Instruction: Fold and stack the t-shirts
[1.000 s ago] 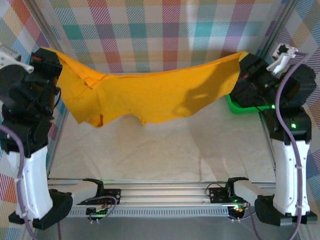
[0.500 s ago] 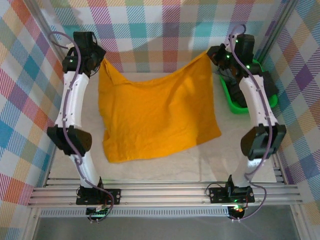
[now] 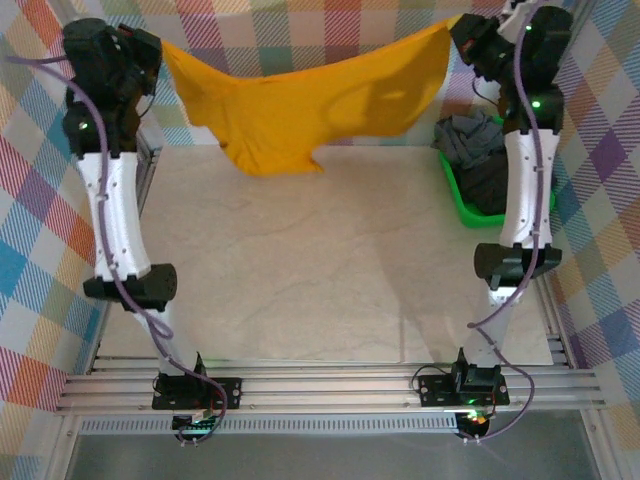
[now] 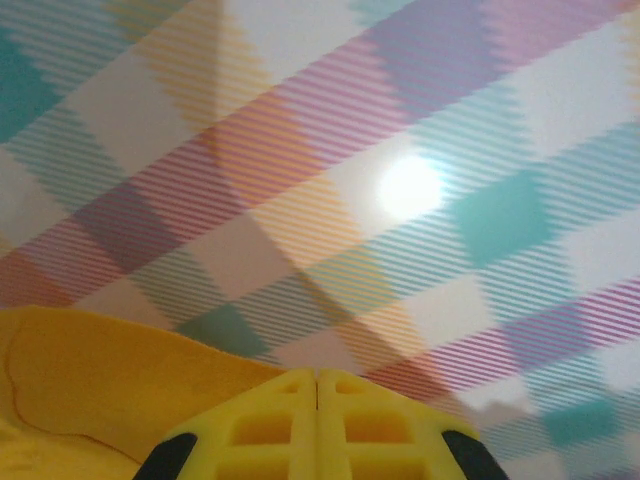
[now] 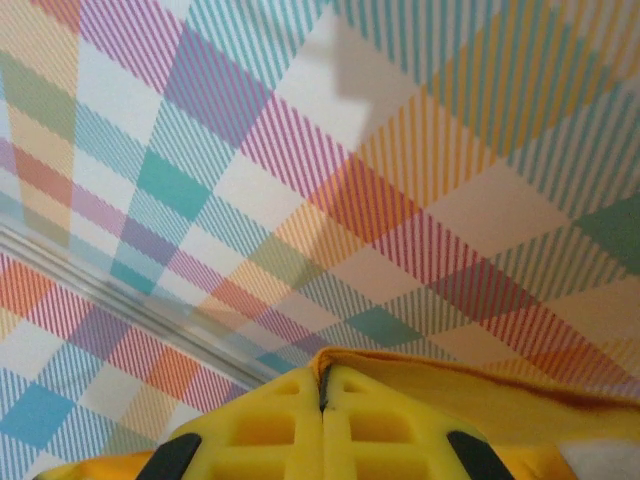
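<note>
A mustard-orange t-shirt hangs stretched in the air at the back of the table, its lower edge dangling just above the far table edge. My left gripper is shut on its left corner and my right gripper is shut on its right corner, both raised high. In the left wrist view the yellow fingers are pressed together with the orange cloth to their left. The right wrist view has orange cloth pinched in the shut right gripper. A grey t-shirt and a dark charcoal one lie crumpled in the basket.
A green plastic basket stands at the table's back right, beside the right arm. The pale table top stretches in front of the hanging shirt. Checkered walls surround the cell on the back and sides.
Half a second ago the orange shirt already hung in the air above the table. Both arms have since moved it back, so it now hangs at the back of the table.
</note>
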Controlling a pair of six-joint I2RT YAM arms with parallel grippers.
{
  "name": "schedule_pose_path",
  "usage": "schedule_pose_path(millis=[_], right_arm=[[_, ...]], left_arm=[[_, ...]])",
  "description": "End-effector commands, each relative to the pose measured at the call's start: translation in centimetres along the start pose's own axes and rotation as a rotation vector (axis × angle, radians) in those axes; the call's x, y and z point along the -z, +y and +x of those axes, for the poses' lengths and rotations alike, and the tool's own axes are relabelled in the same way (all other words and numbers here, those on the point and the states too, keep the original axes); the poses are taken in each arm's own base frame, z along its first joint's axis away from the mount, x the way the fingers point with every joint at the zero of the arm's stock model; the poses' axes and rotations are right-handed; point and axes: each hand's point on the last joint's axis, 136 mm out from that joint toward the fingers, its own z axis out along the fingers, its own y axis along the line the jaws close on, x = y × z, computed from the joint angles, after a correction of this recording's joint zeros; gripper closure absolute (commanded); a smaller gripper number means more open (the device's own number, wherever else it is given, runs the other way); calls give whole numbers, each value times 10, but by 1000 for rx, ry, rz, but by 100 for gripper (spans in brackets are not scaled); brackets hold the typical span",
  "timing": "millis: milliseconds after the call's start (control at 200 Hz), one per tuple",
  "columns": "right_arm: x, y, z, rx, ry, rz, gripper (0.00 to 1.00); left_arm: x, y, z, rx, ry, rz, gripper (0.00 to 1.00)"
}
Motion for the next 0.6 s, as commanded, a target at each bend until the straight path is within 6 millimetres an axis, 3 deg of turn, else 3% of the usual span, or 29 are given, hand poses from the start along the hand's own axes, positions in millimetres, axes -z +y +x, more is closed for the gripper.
schedule_pose_path(millis=[0, 45, 120, 235, 345, 405, 430, 510, 595], right_arm=[[33, 10, -3, -1, -20, 42, 100], [44, 2, 5, 2, -18, 91, 100], [61, -22, 30, -21, 0, 181, 100], [97, -82, 89, -110, 38, 345, 100], [131, -144, 169, -215, 142, 487, 100], [148, -174, 214, -256, 225, 558, 100], [156, -186, 231, -269, 258, 598, 94], [188, -227, 276, -304, 338, 758, 73], [210, -253, 295, -278, 379, 881, 60]], left_arm=[[69, -49, -9, 29, -11, 127, 100], [80, -43, 6, 39, 28, 110, 100], [96, -24, 47, 73, 135, 71, 100], [121, 61, 137, 103, 337, -145, 100], [154, 166, 212, 164, 463, -379, 100], [170, 215, 249, 209, 536, -478, 100], [172, 228, 263, 221, 570, -493, 100], [180, 268, 298, 224, 663, -577, 81], [185, 287, 300, 164, 674, -662, 59]])
